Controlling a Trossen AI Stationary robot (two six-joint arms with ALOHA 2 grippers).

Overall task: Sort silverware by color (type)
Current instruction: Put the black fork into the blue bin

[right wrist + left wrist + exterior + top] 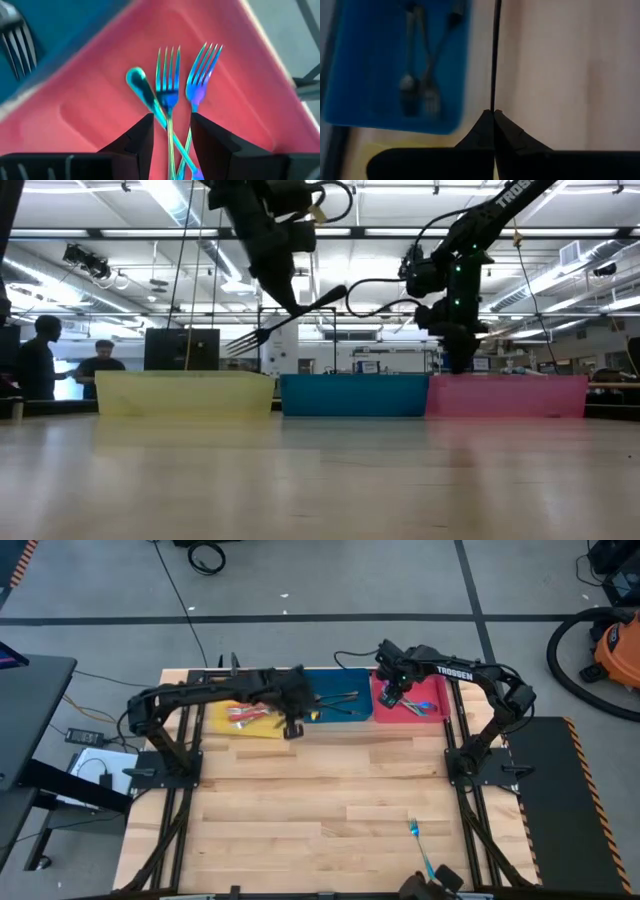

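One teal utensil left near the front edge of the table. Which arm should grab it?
Right, probably. The teal utensil lies on the right arm's side. The right gripper is open over the red bin; the left gripper is shut on a dark fork.

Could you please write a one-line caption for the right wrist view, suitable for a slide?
Open right gripper poised over two iridescent blue forks and a spoon lying in the red bin.

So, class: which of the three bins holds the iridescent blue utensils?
The red bin, the one under the right tool; its forks shimmer blue, unlike the dark ones in the blue bin.
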